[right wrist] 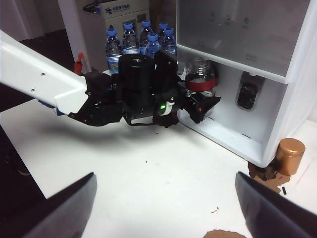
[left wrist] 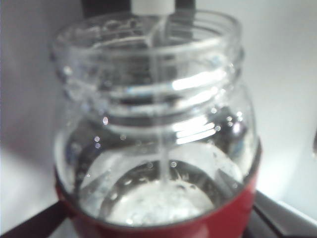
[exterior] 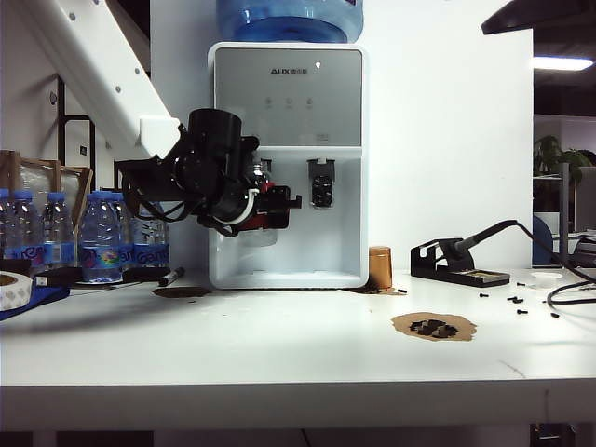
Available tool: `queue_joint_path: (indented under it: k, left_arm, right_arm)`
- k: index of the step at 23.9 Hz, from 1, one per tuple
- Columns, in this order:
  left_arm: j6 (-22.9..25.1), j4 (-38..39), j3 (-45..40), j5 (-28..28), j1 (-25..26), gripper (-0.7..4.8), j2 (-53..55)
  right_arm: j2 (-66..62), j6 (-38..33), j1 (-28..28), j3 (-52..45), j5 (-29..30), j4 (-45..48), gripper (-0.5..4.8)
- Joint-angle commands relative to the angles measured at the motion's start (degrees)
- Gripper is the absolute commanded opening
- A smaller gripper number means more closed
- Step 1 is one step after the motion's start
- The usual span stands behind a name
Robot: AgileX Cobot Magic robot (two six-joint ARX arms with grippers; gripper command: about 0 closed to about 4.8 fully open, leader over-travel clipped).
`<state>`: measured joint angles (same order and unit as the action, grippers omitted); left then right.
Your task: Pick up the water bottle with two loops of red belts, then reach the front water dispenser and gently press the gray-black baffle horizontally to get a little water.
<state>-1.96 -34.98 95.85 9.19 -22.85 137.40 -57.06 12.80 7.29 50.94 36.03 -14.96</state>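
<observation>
Two grippers are accounted for. The left gripper (right wrist: pixel 200 101) is clamped on the bottle (right wrist: pixel 199 75) at a red band, and the bottle is held upright inside the dispenser (exterior: pixel 287 168) recess, under the left tap. A thin stream is seen falling into the open mouth, and water (left wrist: pixel 158 203) has pooled at the bottom (bubbles visible). The fill step is judged to be in hand, with the pick-up done.

Since only a little water is asked for, the next move is judged to be a gentle, level retreat from the baffle, bottle kept upright.

The right gripper (right wrist: pixel 163 193) hangs well apart over the table (exterior: pixel 279 354), fingers spread wide, nothing held.

Hidden or unclear:
- The pressed baffle is covered by the left arm in the exterior view; contact cannot be confirmed.
- The second red band cannot be made out.
- The left fingers are cut off in the left wrist view.
- The other tap (exterior: pixel 321 182) is untouched.
</observation>
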Motion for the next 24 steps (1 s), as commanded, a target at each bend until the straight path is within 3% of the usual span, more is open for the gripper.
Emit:
queue_joint_path:
  k: [1, 7, 18, 24]
  left_arm:
    - [0.0, -0.5, 0.6, -1.4, 0.1, -0.05, -2.0]
    - [0.7, 6.8, -0.8, -4.1, 0.2, -0.05, -6.5]
    - [0.6, 3.3, -20.0, -7.6, -0.9, -0.05, -20.3]
    - [0.6, 1.7, -27.9, -11.0, -2.9, -0.05, -24.5]
  right_arm:
    - [-0.1, -0.2, 0.2, 0.0, -0.1, 0.5, 4.79]
    - [-1.0, -0.2, 0.2, -0.2, 0.0, 0.5, 4.79]
    - [-1.0, -0.3, 0.2, -0.2, 0.5, 0.5, 4.79]
    - [-0.9, -2.1, 0.2, -0.2, 6.3, 0.3, 4.79]
